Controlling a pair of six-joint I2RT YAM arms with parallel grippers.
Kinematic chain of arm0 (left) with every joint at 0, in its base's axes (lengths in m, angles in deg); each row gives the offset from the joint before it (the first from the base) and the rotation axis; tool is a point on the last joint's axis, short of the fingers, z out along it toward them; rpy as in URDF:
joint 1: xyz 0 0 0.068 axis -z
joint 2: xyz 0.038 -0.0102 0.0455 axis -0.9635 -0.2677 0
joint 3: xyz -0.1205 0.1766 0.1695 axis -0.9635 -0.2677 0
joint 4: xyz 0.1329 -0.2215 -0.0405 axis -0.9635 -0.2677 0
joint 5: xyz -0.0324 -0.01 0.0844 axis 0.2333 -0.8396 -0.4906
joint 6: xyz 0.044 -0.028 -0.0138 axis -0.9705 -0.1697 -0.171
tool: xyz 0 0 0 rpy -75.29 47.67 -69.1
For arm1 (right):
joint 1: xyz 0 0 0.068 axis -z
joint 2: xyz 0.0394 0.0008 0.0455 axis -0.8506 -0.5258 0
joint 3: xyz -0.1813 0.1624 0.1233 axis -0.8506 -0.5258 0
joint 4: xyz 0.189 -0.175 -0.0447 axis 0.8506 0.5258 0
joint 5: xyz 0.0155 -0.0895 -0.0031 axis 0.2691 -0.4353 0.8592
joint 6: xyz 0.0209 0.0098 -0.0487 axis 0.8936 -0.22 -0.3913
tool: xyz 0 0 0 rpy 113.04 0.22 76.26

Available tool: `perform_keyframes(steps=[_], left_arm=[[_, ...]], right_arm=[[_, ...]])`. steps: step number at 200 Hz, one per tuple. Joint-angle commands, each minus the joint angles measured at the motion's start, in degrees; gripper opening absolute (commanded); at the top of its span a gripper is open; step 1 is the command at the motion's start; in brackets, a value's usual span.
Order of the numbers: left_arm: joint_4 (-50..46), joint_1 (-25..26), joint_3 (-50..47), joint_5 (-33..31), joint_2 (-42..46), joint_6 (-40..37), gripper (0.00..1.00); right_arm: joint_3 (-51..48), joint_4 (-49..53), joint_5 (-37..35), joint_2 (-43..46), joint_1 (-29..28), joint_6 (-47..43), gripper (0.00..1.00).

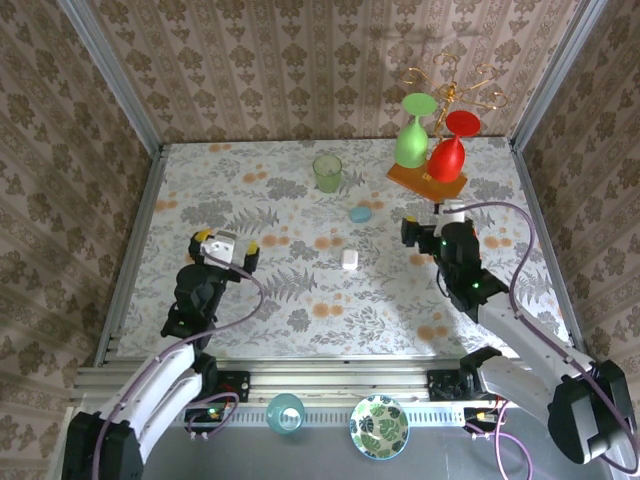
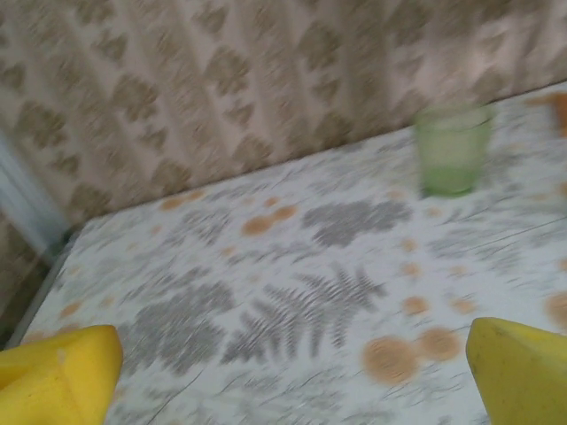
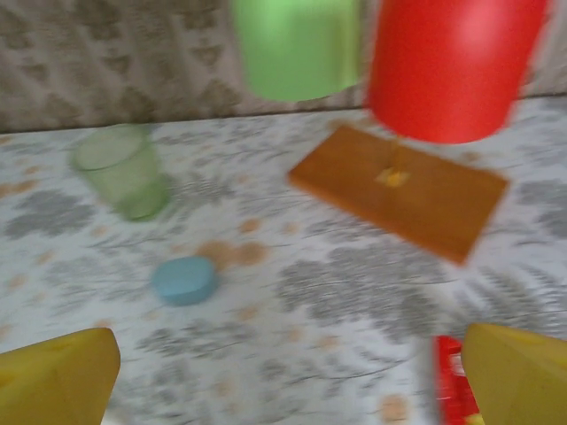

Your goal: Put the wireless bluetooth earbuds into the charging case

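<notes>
Blur smears both wrist views. Left gripper (image 2: 288, 381) and right gripper (image 3: 283, 381) stand spread wide and hold nothing, their yellow fingertips cropped at the corners. Pale blue charging case (image 3: 184, 280) lies on the table (image 1: 250, 300) near a green cup (image 3: 120, 170). It looks closed (too soft to be sure). White case (image 1: 349, 259) lies nearer the arms. Where the earbuds are, I cannot tell.

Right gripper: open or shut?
Open: the right gripper's yellow fingertips stand wide apart, at opposite edges of its wrist view.
</notes>
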Motion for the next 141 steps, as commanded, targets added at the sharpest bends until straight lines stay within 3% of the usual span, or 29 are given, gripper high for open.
perform_keyframes(steps=[1, 51, 89, 114, 141], left_arm=[[5.48, -4.59, -2.56, -0.96, -5.57, 1.75, 1.00], [22.48, -9.60, -1.24, 2.75, -23.54, 2.26, 1.00], [26.76, -12.79, 3.21, 6.75, -32.58, 3.51, 1.00], [25.42, -14.04, 5.61, 7.66, -35.28, 3.65, 1.00], [30.91, -15.86, 6.08, 8.66, -41.36, 4.55, 1.00]], right_arm=[[-4.69, -9.77, -1.07, -0.94, 4.72, -7.76, 1.00], [-9.17, -23.60, 5.30, -9.61, 11.39, -6.22, 1.00], [-9.26, -32.75, 8.24, -18.92, 12.63, -4.74, 1.00], [-6.92, -31.51, 9.66, -21.32, 13.33, -6.02, 1.00], [-8.12, -41.16, 11.16, -29.50, 14.21, -6.21, 1.00]])
